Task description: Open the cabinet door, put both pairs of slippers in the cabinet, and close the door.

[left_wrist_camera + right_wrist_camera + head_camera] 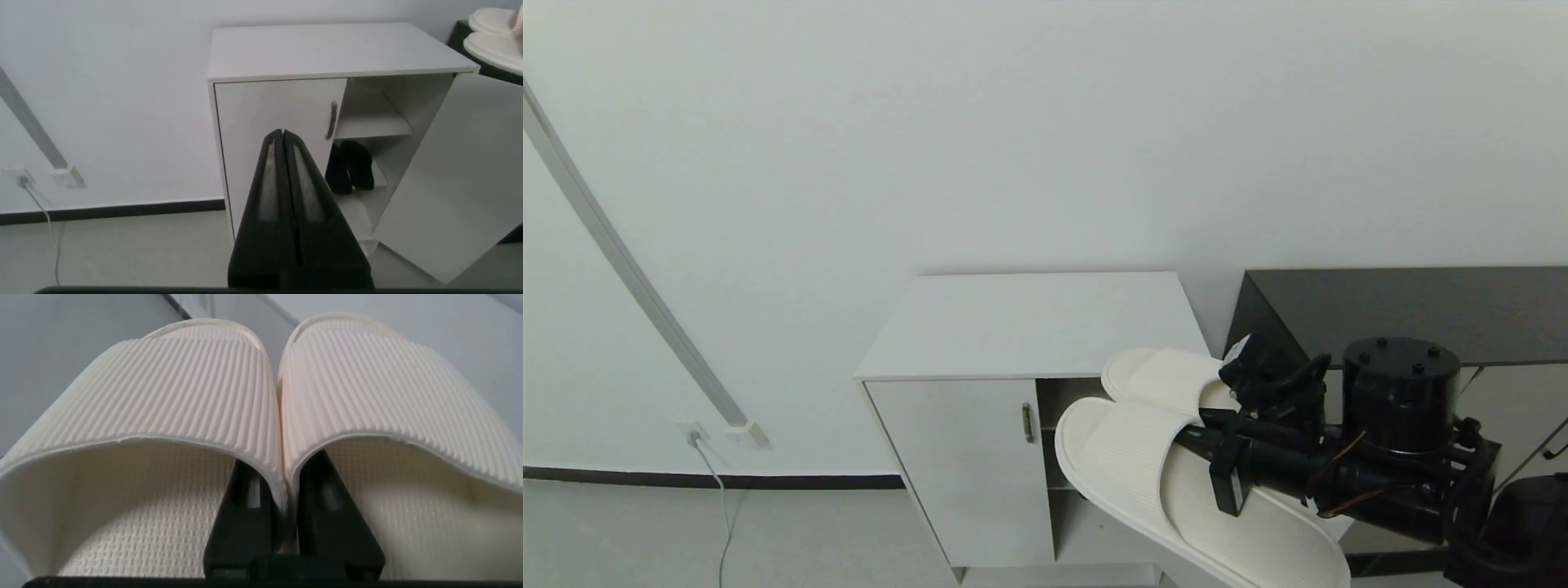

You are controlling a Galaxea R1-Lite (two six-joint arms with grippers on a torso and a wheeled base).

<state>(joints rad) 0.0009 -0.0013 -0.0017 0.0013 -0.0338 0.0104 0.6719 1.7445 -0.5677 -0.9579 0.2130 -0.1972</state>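
Observation:
A white cabinet (1021,327) stands against the wall, its left door (964,465) closed and its right door (445,171) swung wide open. A pair of black slippers (351,167) stands on a lower shelf inside. My right gripper (1201,433) is shut on a pair of white ribbed slippers (1143,465), held side by side in the air before the open right half. In the right wrist view the white slippers (196,400) arch over my right gripper (284,498), whose fingers clamp their touching inner walls. My left gripper (282,135) is shut on nothing and points at the closed left door from some way off.
A dark table (1405,310) stands directly right of the cabinet. A wall socket with a hanging cable (692,433) and a slanted cable duct (621,261) are on the wall to the left. Bare grey floor (122,253) lies in front of the cabinet.

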